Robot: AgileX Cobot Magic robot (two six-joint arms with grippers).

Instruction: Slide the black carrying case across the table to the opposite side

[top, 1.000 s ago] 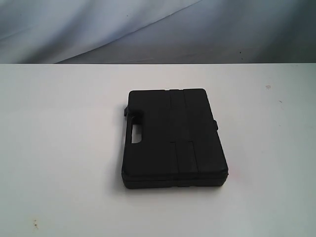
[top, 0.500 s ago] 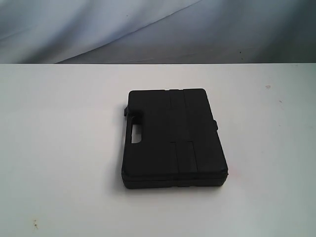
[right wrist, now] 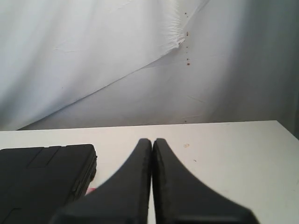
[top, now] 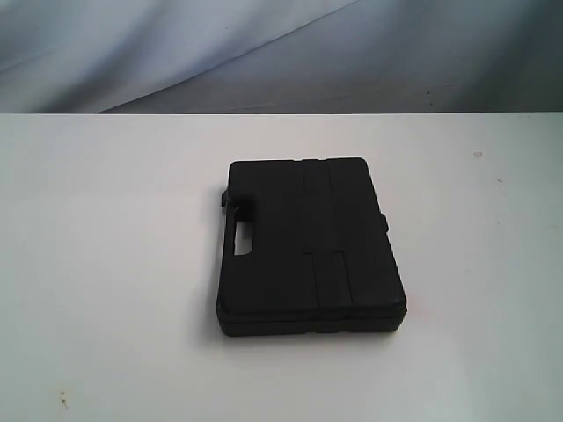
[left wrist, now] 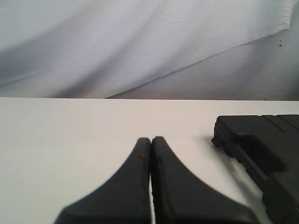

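The black case (top: 310, 248) sits flat on the table (top: 106, 264) — untouched. My left gripper (left wrist: 150, 140) and right gripper (right wrist: 152, 141) are both pinched together, empty.

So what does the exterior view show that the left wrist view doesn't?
Exterior only: the whole black carrying case, lying flat with all its edges visible; no claw in sight. Left wrist only: the left claw, shut and empty, apart from the case. Both: at least part of the case, the white table and the grey backdrop.
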